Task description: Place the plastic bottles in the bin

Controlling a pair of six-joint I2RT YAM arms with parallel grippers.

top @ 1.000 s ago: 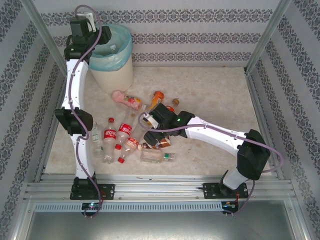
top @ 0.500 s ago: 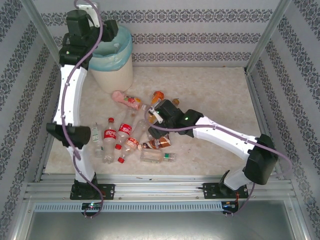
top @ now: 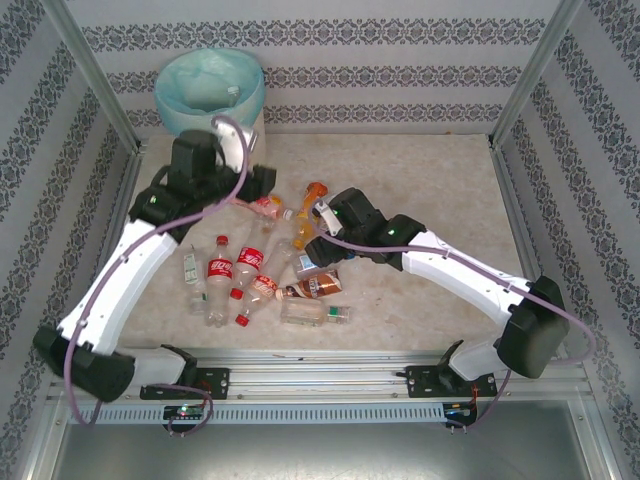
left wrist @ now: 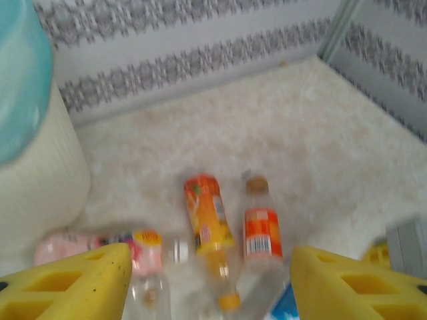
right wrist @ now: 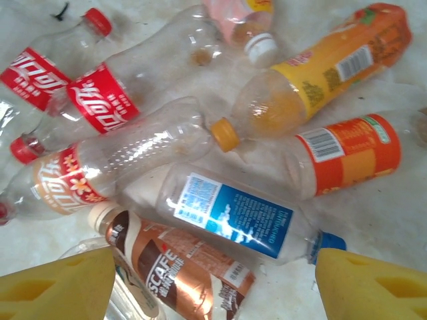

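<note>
Bottles lie on their sides in a loose heap in the middle of the worktop, within reach of both arms. The bin stands upright in the far left corner, well apart, so each bottle must be carried over. The right fingers hang spread on either side of the blue-labelled bottle, pinching nothing, likely lined up to close across its body. The left fingers are also spread and empty, high over the heap's far end near the bin, probably choosing their own target.
</note>
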